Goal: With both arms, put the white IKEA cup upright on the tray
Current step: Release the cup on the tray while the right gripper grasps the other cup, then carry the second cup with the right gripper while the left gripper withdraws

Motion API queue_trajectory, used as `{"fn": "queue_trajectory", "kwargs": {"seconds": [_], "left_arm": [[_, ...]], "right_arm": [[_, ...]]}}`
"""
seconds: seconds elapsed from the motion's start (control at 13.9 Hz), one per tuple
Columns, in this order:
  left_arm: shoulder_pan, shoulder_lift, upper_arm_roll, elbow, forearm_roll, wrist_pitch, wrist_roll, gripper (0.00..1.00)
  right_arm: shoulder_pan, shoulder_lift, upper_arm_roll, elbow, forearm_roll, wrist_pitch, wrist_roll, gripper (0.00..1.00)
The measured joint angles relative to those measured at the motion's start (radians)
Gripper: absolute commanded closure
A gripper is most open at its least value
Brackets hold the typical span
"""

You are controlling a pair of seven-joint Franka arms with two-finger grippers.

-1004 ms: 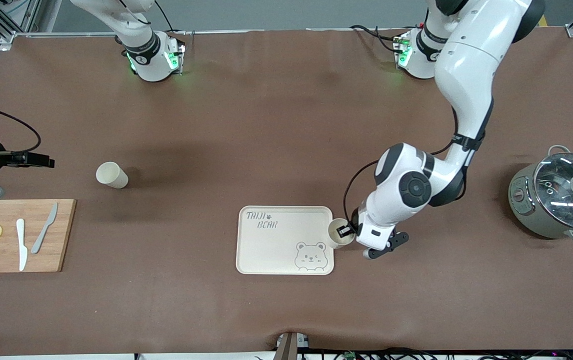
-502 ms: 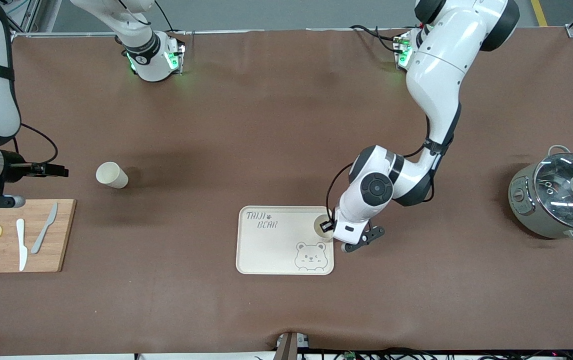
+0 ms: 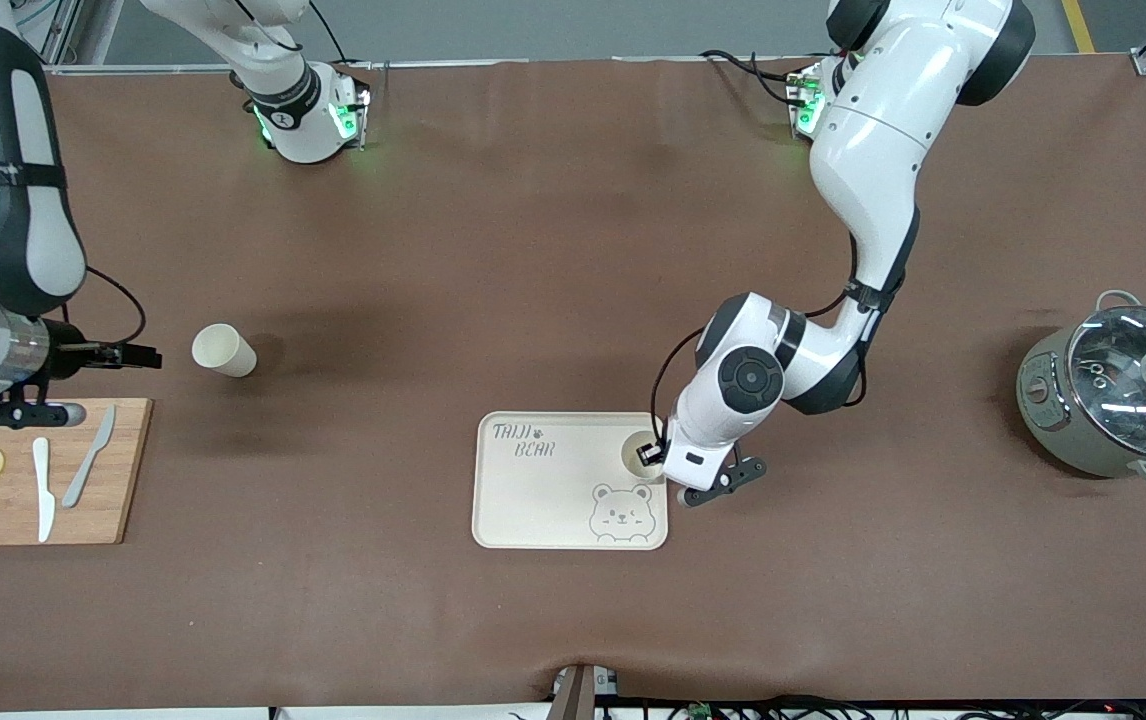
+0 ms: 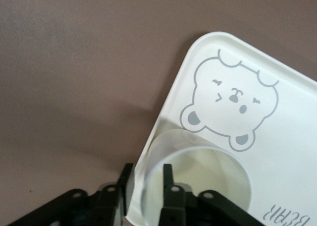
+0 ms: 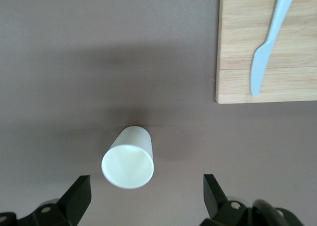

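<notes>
Left arm, placing step. Left gripper (image 4: 147, 169) is low over the tray (image 3: 553, 500), at the tray's 2 o'clock corner in the front view. Fingers (image 4: 168, 179) are slightly parted, one inside the cup (image 3: 630, 455) and one outside. The wall looks loose between them, so I read it as let go

Cup is upright, mouth up, on the tray hard against the 3 o'clock rim. Wrist view cannot confirm the base is fully inside the rim

Right gripper (image 3: 138, 355) hangs over the counter (image 3: 533, 250) just off the 12 o'clock edge of the board (image 3: 13, 425). Its fingers are wide open and hold nothing. Second cup (image 5: 128, 164) stands on the counter at its 3 o'clock, apart from it

Risks, judged:
- Inner finger drags the wall on the way up and the cup tips or lifts. Cause: too little clearance, or a slanted retreat
- Base resting on the raised rim, so the cup rocks off toward the counter once free
- Left wrist swings across on exit and clips the cup
- Right fingers meet the second cup off-centre and push it over, since it is light and tall
- Second cup set too close to the first and knocks it
</notes>
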Motion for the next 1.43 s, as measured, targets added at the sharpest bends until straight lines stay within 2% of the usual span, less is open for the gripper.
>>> {"fn": "queue_trajectory", "kwargs": {"seconds": [0.22,0.36,0.43,0.57,0.72,0.79,1.15,1.43], "left_arm": [[0.002,-0.032,0.005,0.024,0.008,-0.013,0.005,0.00],[0.019,-0.088,0.012,0.033,0.050,-0.099,0.008,0.00],[0.033,-0.125,0.013,0.037,0.074,-0.158,0.013,0.00],[0.065,-0.206,0.015,0.040,0.095,-0.257,0.025,0.00],[0.096,-0.284,0.016,0.040,0.097,-0.328,0.075,0.00],[0.117,-0.324,0.017,0.040,0.097,-0.367,0.106,0.00],[0.221,-0.456,0.020,0.038,0.098,-0.521,0.231,0.00],[0.317,-0.520,0.022,0.036,0.099,-0.541,0.369,0.00]], "right_arm": [[-0.002,0.002,-0.004,-0.091,0.000,0.066,0.000,0.00],[-0.002,0.002,-0.004,-0.165,0.000,0.137,0.000,0.00],[-0.002,0.002,-0.004,-0.203,0.000,0.181,0.000,0.03],[-0.002,0.002,-0.004,-0.271,0.000,0.249,0.000,0.41],[-0.002,0.002,-0.003,-0.305,0.000,0.269,0.000,0.90],[-0.002,0.002,-0.003,-0.310,0.000,0.270,0.000,1.00],[-0.002,0.001,-0.002,-0.311,0.000,0.271,0.000,1.00],[-0.002,-0.005,-0.001,-0.309,0.000,0.269,0.000,1.00]]}}
